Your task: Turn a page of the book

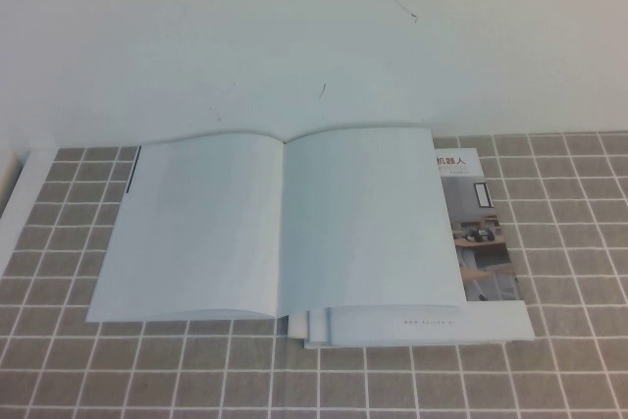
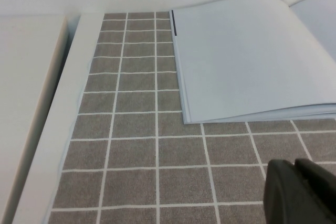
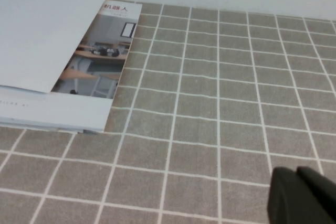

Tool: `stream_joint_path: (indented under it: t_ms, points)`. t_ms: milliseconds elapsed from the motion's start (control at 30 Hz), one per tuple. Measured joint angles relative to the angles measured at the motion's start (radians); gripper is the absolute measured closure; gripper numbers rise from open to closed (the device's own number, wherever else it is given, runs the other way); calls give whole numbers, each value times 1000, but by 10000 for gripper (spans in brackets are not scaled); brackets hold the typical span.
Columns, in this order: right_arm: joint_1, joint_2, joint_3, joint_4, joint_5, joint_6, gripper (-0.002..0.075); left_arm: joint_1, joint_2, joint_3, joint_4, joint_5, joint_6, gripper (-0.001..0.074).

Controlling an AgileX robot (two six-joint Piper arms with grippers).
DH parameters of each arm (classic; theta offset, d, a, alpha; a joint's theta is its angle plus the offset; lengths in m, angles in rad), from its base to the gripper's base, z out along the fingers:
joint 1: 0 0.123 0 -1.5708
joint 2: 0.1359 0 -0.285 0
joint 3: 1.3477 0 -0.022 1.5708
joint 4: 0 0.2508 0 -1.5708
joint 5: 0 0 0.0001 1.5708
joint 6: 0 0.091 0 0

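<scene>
The book (image 1: 280,228) lies open and flat on the tiled mat, both facing pages plain white. No face with a photo grid shows, so I cannot tell which sheet is the page. The book's left half shows in the left wrist view (image 2: 247,61), its right half in the right wrist view (image 3: 47,30). Neither gripper shows in the high view. My left gripper (image 2: 296,165) is shut and empty above the mat, near the book's front left corner. My right gripper (image 3: 297,171) is shut and empty above the mat, to the right of the book.
A booklet with a red Chinese heading and a room photo (image 1: 481,242) lies under the book's right half and sticks out to the right (image 3: 100,61). The grey tiled mat (image 1: 569,242) covers the table. A white raised ledge (image 2: 26,103) borders it on the left.
</scene>
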Motion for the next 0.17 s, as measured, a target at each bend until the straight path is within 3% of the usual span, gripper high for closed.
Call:
stream_joint_path:
  t_ms: [167]
  points:
    - [-6,0,0,0,0,-11,727,0,0,0,0,0,0,738]
